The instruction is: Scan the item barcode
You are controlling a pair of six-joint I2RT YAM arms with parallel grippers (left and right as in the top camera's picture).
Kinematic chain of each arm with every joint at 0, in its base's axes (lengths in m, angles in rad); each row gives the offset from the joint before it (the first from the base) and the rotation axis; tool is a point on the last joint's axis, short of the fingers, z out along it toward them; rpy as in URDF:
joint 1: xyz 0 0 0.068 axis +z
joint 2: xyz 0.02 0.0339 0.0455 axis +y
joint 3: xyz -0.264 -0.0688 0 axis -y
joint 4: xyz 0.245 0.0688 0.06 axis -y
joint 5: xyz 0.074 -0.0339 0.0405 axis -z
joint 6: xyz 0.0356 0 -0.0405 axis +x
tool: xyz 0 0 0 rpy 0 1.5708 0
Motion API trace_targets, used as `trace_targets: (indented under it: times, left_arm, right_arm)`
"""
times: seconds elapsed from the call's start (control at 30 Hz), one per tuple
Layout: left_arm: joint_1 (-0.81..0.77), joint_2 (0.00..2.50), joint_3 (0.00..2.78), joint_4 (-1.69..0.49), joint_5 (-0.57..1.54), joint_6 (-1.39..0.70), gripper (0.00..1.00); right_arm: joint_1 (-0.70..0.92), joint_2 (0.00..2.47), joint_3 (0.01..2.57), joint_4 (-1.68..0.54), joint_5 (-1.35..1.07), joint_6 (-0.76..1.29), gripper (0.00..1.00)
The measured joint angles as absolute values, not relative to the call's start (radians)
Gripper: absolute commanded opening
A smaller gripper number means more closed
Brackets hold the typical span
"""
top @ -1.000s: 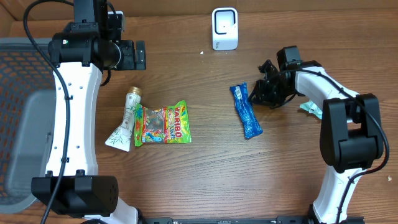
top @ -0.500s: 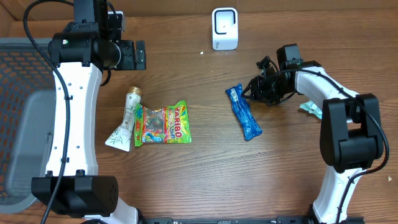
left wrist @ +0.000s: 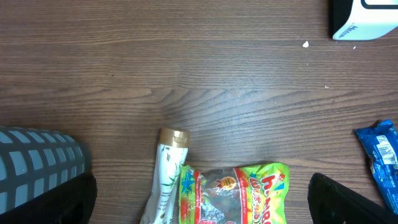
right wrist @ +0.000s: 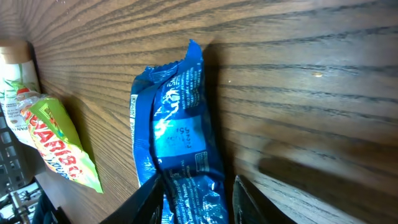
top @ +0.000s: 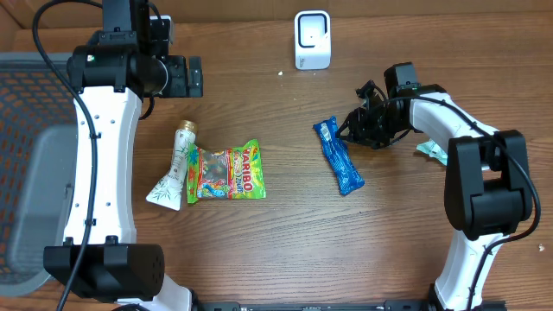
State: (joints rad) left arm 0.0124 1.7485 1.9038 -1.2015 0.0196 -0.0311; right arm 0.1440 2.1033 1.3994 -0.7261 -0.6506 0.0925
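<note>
Overhead, we see the blue wrapper (top: 338,156) lying flat on the wooden table (top: 285,242), right of centre. It runs lengthwise away from the scanner (top: 312,41), which stands well apart from it at the far edge. The right gripper (top: 346,130) is low at the wrapper's far end, reaching in from the right.

In the right wrist view, its fingers (right wrist: 147,200) stand a moderate way apart, with the near end of the wrapper between them. One finger overlaps the wrapper's edge, while a dark strip shows between the wrapper and the other finger. So we read the wrapper as straddled, not pinched. It rests on the wood, its crimped end pointing away from the camera.

The left gripper (top: 192,78) hangs over the far left part of the table, holding nothing. In the left wrist view, its fingers (left wrist: 74,199) sit at the two bottom corners of the picture, as wide as we could ask. Below it lie a bright candy bag (top: 227,171) and a white tube (top: 175,164) with a gold cap. The two touch side by side and are well apart from the wrapper.

A grey mesh basket (top: 26,95) sits off the left edge. Just beside the right arm lies a small teal scrap (top: 429,149), too small for us to tell what it is.
</note>
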Motion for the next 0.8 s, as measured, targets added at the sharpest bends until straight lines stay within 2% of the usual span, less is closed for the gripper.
trace_targets:
  times: [0.07,0.2,0.27,0.37,0.53,0.8]
  left_arm:
    - [0.012,1.748,1.904,-1.201,0.020,-0.031,1.00]
    - [0.012,1.748,1.904,-1.201,0.019,-0.031,1.00]
    - [0.012,1.748,1.904,-1.201,0.020,-0.031,1.00]
    - [0.012,1.748,1.904,-1.201,0.019,-0.031,1.00]
    - [0.012,1.748,1.904,-1.201,0.019,-0.031,1.00]
    - [0.012,1.748,1.904,-1.201,0.020,-0.031,1.00]
  right_arm:
    - [0.154,2.103,1.399,-0.722,-0.651,0.091,0.46]
    - [0.183,2.106,1.399,-0.698,-0.651,0.092,0.46]
    - [0.198,2.109,1.399,-0.679,-0.649,0.099,0.40]
    - [0.213,2.127,1.399,-0.659,-0.642,0.119,0.24]
    - [0.216,2.150,1.399,-0.649,-0.651,0.145,0.04]
    - [0.216,2.152,1.399,-0.643,-0.691,0.154,0.04]
